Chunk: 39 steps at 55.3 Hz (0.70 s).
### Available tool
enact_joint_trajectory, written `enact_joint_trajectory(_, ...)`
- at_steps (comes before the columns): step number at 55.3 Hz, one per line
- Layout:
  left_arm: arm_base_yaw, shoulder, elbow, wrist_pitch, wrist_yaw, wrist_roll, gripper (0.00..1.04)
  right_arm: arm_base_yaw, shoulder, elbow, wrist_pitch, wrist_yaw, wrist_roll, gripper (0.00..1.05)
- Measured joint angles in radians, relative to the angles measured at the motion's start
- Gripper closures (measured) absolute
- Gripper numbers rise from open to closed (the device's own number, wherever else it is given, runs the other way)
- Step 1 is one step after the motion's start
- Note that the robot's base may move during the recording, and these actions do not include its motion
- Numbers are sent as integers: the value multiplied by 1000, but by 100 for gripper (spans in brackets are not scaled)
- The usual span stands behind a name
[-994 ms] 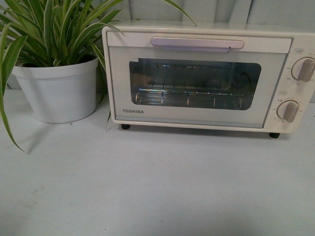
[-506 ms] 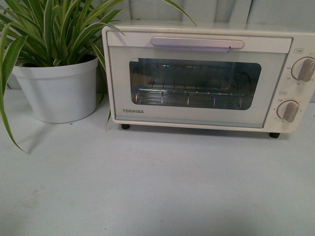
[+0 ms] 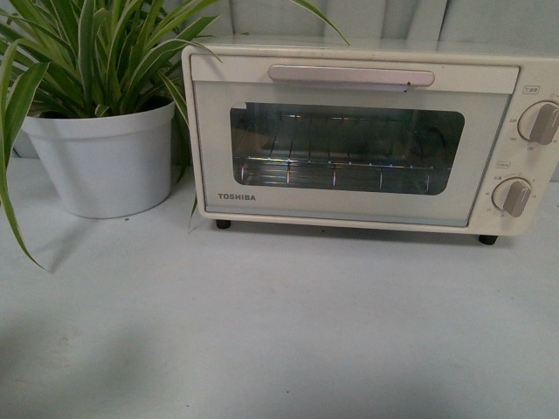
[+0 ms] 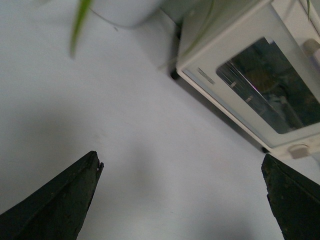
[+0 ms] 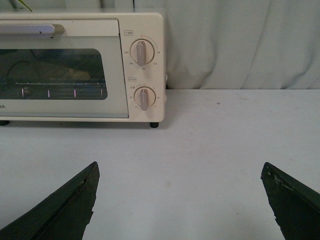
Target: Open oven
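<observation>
The left gripper (image 4: 181,161) has two matte black, wedge-shaped fingers (image 4: 55,205) tapering to narrow tips. The right gripper (image 5: 180,169) has the same black tapered fingers (image 5: 292,200), their edges slightly rough.

The toaster oven (image 3: 349,209) is cream-white with dark TOSHIBA lettering (image 3: 237,198). Its dark glass window (image 3: 346,131) shows a silvery wire rack (image 3: 336,170). The handle (image 3: 351,76) is pale and lilac-tinted, the knobs (image 3: 541,122) beige, the feet (image 3: 223,224) black. The spider plant (image 3: 96,52) has green leaves striped with cream, in a plain white pot (image 3: 100,161). The counter (image 3: 279,323) is pale grey-white. The left pincer (image 4: 181,159) and right pincer (image 5: 180,169) are matte black.
</observation>
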Motion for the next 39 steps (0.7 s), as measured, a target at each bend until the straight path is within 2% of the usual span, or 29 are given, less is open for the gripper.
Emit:
enact_joint_trajectory(8,-117,285,107,148,5,-146,6,0,0,0,0,0,0,9)
enact_joint_trajectory(17,-180,574,227,270,43,-265,6,0,0,0,0,0,0,9)
enact_joint_trajectory(29,-238,811,369,316,72,-339,6,0,0,0,0,0,0,9)
enact_joint_trajectory(39,-256,902,429,319,88,-372,6,0,0,0,0,0,0,9)
